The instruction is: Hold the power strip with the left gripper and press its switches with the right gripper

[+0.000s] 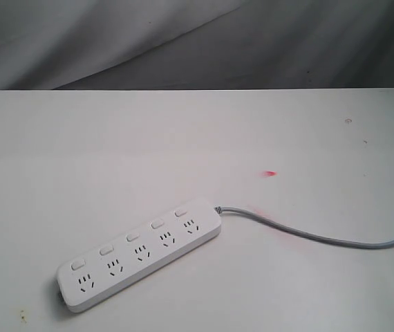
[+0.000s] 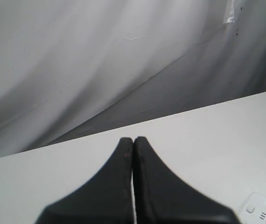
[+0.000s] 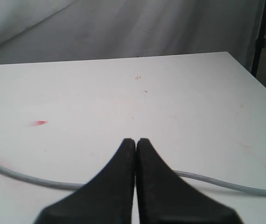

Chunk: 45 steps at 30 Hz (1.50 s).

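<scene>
The white power strip (image 1: 140, 253) lies slanted on the white table (image 1: 183, 145), near the front left. Its row of small white switches (image 1: 128, 237) runs along the far edge, one beside each socket set. A grey cable (image 1: 321, 238) leaves its right end and trails off to the right. Neither gripper shows in the exterior view. In the left wrist view my left gripper (image 2: 133, 139) is shut and empty above the table, with a corner of the power strip (image 2: 262, 210) off to one side. My right gripper (image 3: 136, 140) is shut too, over the grey cable (image 3: 25, 178).
A small red mark (image 1: 271, 173) lies on the table beyond the strip. Grey cloth (image 1: 197, 41) hangs behind the table's far edge. In the right wrist view the table's side edge (image 3: 256, 84) drops off beside a dark post (image 3: 262, 32).
</scene>
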### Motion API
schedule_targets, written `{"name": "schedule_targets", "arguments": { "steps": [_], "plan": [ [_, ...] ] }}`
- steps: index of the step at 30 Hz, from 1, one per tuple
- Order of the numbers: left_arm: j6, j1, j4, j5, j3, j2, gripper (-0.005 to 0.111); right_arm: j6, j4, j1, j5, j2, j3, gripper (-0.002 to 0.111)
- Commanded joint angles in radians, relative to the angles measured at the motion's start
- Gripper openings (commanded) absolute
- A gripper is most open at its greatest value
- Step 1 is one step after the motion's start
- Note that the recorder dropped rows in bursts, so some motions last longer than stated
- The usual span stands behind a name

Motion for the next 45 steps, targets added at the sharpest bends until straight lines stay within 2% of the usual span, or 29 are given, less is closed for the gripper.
{"name": "schedule_targets", "arguments": {
  "steps": [1, 6, 14, 18, 25, 29, 32, 37, 41, 45],
  "plan": [
    [0.091, -0.004, -0.025, 0.064, -0.112, 0.065, 0.000, -0.009, -0.003, -0.003, -0.004, -0.006, 0.004, 0.000],
    [0.145, -0.004, -0.105, 0.114, -0.190, 0.105, 0.000, -0.010, -0.005, -0.003, -0.004, -0.006, 0.004, 0.000],
    [0.145, -0.002, -0.208, 0.129, -0.202, 0.166, 0.000, -0.010, -0.005, -0.003, -0.004, -0.006, 0.004, 0.000],
    [0.145, 0.039, -0.230, 0.127, -0.202, 0.236, 0.000, -0.010, -0.005, -0.003, -0.004, -0.006, 0.004, 0.000],
    [0.141, 0.272, -0.305, 0.137, -0.200, 0.367, 0.000, -0.010, -0.003, -0.003, -0.004, -0.006, 0.004, 0.000],
    [0.169, 0.370, -0.341, 0.118, -0.200, 0.383, 0.000, -0.010, -0.003, -0.003, -0.004, -0.006, 0.004, 0.000],
    [0.339, 0.422, -0.446, 0.125, -0.191, 0.392, 0.000, -0.010, -0.003, -0.003, -0.004, -0.006, 0.004, 0.000],
    [0.739, 0.514, -0.763, 0.225, -0.131, 0.429, 0.000, -0.010, -0.003, -0.003, -0.004, -0.006, 0.004, 0.000],
    [0.850, 0.601, -0.875, 0.287, -0.051, 0.450, 0.000, -0.010, -0.003, -0.003, -0.004, -0.006, 0.004, 0.000],
    [0.969, 0.729, -0.968, 0.376, 0.035, 0.475, 0.000, -0.010, -0.003, -0.003, -0.004, -0.006, 0.004, 0.000]
  ]
}}
